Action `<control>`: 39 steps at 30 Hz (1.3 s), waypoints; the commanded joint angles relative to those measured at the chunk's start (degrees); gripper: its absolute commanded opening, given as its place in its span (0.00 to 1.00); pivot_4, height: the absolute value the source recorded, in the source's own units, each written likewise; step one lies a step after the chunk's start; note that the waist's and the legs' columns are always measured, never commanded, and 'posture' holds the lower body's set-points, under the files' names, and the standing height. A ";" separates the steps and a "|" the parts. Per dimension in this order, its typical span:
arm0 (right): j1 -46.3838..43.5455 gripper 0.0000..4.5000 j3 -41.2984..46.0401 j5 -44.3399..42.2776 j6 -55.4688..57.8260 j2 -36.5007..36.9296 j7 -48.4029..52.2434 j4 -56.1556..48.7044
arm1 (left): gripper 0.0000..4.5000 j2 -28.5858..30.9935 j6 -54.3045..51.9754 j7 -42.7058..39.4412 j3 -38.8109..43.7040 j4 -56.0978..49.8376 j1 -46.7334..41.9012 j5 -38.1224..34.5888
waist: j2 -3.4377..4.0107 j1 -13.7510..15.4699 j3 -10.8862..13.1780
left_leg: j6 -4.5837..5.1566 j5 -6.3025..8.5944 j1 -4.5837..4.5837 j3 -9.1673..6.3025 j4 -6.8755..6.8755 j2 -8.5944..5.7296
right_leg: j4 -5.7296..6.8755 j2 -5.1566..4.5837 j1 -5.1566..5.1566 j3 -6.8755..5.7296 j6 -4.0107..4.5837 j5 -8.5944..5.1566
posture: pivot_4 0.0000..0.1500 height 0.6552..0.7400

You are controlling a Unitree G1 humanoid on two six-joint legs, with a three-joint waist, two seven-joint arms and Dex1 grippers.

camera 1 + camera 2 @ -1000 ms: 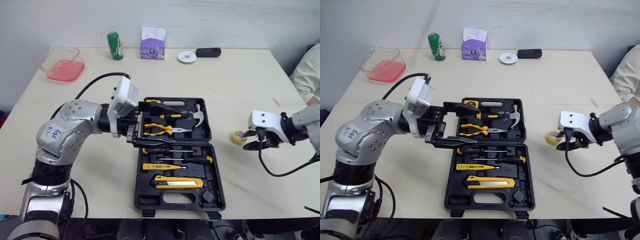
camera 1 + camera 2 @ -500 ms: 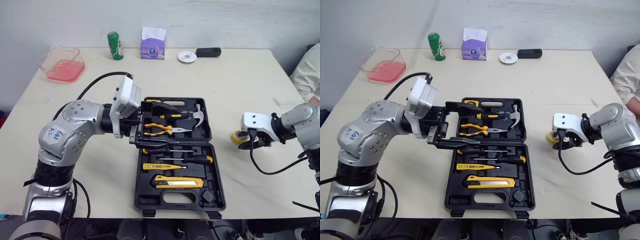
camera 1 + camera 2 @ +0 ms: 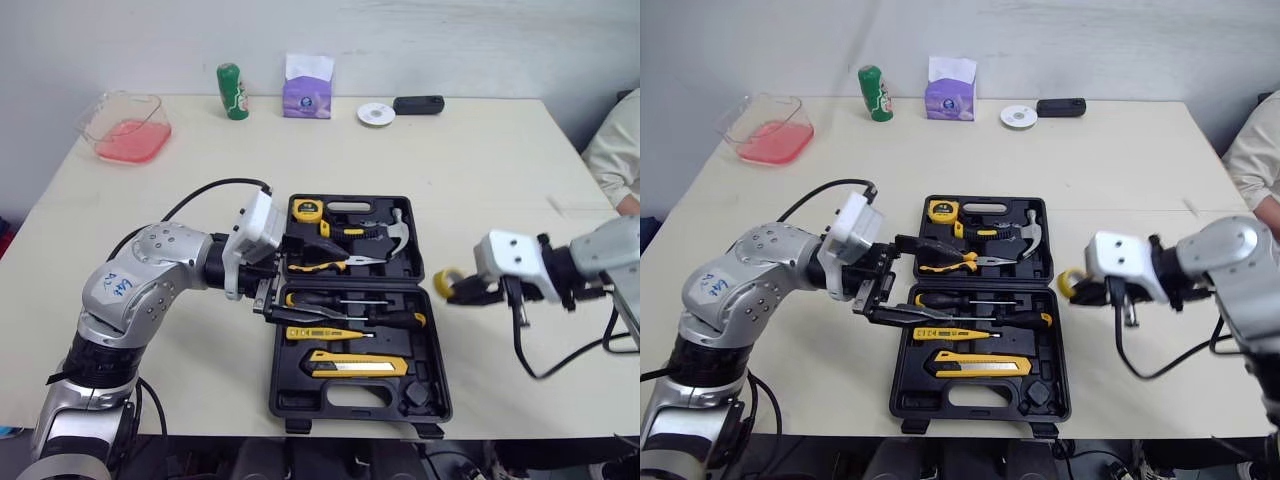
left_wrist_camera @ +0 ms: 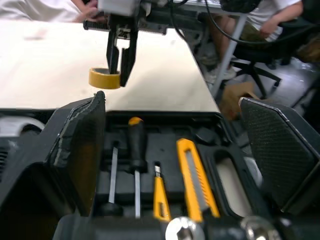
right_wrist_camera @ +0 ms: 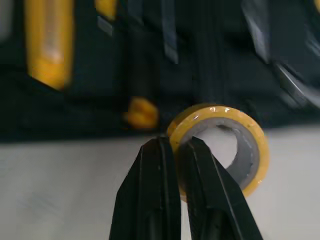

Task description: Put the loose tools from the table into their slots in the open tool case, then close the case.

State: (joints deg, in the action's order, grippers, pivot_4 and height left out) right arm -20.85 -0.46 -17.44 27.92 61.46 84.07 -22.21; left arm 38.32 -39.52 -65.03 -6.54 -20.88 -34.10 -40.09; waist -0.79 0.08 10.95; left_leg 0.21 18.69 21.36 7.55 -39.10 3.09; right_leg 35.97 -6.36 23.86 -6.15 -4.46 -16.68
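One tape roll (image 3: 445,281), yellow, pinched by its wall in my right end effector (image 5: 175,143), fingers pressed together on it. It's a ring, so no long axis; the hole faces roughly up. It sits just beside the right edge of the tool case (image 3: 285,395), level with the hinge. It's clear of the desk (image 3: 480,170).

One case, open flat, long axis running away from me, lid half on the far side.
- Far half: one tape measure (image 3: 307,210), one hammer (image 3: 392,231) with its head to the right, one pliers (image 3: 318,262).
- Near half: two screwdrivers (image 3: 380,319), one yellow tester pen (image 3: 318,333), one utility knife (image 3: 358,363).

All the long tools lie crosswise, left to right.

My left end effector (image 3: 300,277) hangs over the case's left edge at the hinge. Its fingers are spread wide, holding nothing and pointing right across the case.

Along the far edge of the desk, well apart from the case:
- one clear tray (image 3: 147,101) with pink inside
- one green bottle (image 3: 231,91)
- one purple tissue pack (image 3: 306,90)
- one white disc (image 3: 375,114)
- one black device (image 3: 417,104)

A person's light sleeve (image 3: 615,150) is at the right edge.
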 commanded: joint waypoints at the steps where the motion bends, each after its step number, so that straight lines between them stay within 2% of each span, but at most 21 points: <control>1: 5.97 0.00 4.03 -7.02 4.69 1.65 -1.54 -13.91 | 1.00 1.65 1.10 -3.70 -2.15 -1.84 1.28 0.64 | 0.00 0.12 0.00 | 0.00 0.01 -0.01 -0.09 0.00 -0.01 | -0.04 -0.02 -0.07 0.01 0.00 0.00 | 1.00 0.82; 9: 20.20 0.00 -0.45 -1.52 0.43 2.82 -7.77 -21.80 | 1.00 3.54 2.57 -8.58 -5.81 -4.41 2.23 1.80 | -0.03 0.23 0.00 | 0.11 0.09 0.05 -0.29 0.00 -0.17 | -0.13 -0.17 -0.17 0.03 0.00 0.00 | 1.00 0.82; 21: 25.80 0.00 -3.38 2.16 -2.01 2.47 -13.55 -20.68 | 1.00 1.96 2.79 -7.92 -6.36 -3.39 1.44 2.95 | -0.10 0.09 -0.02 | 0.12 0.05 0.06 -0.40 -0.01 -0.19 | -0.12 -0.11 -0.20 -0.01 0.00 -0.02 | 1.00 0.82; 27: 29.47 0.00 0.61 -0.37 -0.23 3.55 -14.60 -22.60 | 1.00 1.82 2.70 -7.98 -6.00 -3.61 1.38 2.90 | -0.23 0.00 -0.06 | 0.11 0.03 0.03 -0.50 -0.01 -0.16 | -0.12 -0.08 -0.28 -0.03 0.02 -0.03 | 1.00 0.82; 33: 29.33 0.00 1.92 -1.43 -0.25 4.32 -14.29 -22.68 | 1.00 1.25 3.00 -7.78 -6.24 -3.64 1.26 3.19 | -0.24 0.16 -0.05 | 0.11 0.04 0.04 -0.51 -0.01 -0.18 | -0.12 -0.09 -0.27 -0.03 0.01 -0.04 | 1.00 0.82; 36: 28.55 0.31 4.26 -4.43 0.16 4.86 -12.92 -24.01 | 1.00 0.77 3.25 -7.77 -6.36 -3.31 1.16 3.59 | -0.25 0.25 -0.05 | 0.12 0.03 0.04 -0.51 -0.01 -0.18 | -0.12 -0.09 -0.27 -0.04 0.01 -0.04 | 1.00 0.82; 39: 27.81 0.63 10.91 -13.18 4.47 6.38 -10.38 -27.52 | 1.00 0.58 3.44 -7.86 -6.37 -3.07 1.16 3.88 | -0.24 0.57 -0.04 | 0.13 0.03 0.06 -0.52 -0.01 -0.19 | -0.11 -0.10 -0.26 -0.03 0.01 -0.04 | 1.00 0.82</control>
State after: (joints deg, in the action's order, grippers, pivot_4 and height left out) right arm 7.65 6.36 -25.46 30.45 66.86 72.17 -46.52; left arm 39.06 -36.80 -72.85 -12.97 -23.69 -32.28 -36.35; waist -1.03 0.64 10.91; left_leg 0.34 18.71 21.41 7.00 -39.11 2.92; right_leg 35.85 -6.44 23.58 -6.19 -4.45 -16.72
